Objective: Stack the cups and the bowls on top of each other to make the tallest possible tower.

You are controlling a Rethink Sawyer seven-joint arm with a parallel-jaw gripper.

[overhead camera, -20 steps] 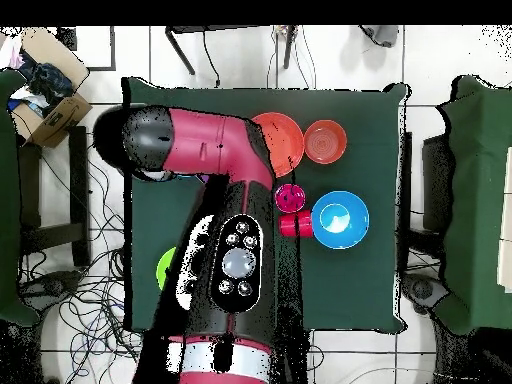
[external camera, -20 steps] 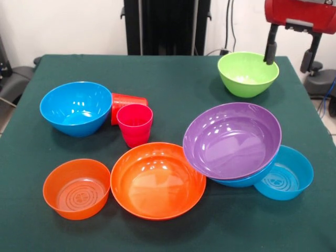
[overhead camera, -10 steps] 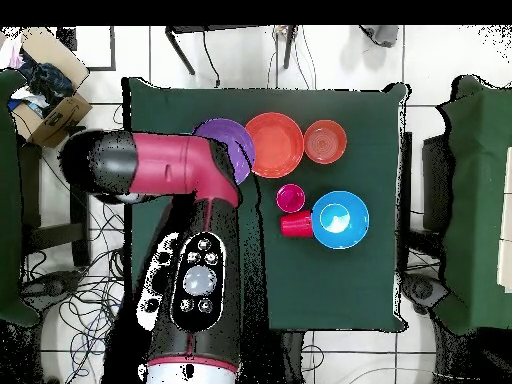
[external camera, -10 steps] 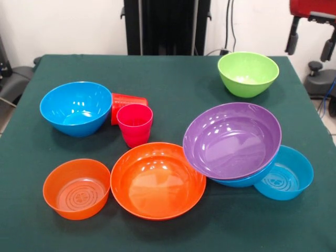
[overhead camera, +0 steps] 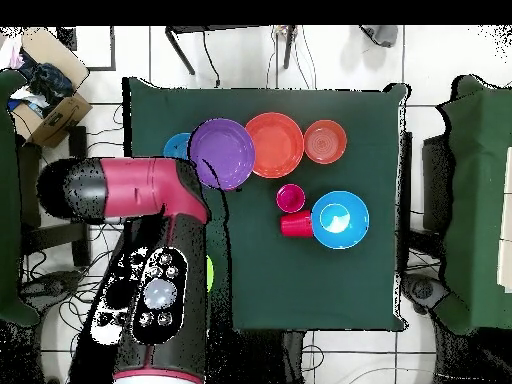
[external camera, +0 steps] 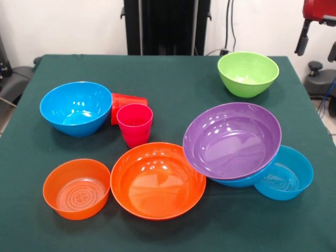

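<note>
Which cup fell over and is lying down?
The red-orange cup is lying on its side, tucked between the big blue bowl and the pink cup. The pink cup stands upright, open end up.

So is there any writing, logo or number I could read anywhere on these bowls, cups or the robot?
None can be read.
The bowls and cups are plain plastic, with no print.
The small orange bowl and light blue bowl bear only moulded rings.
The arm shows round buttons, their marks too small to read.
</note>
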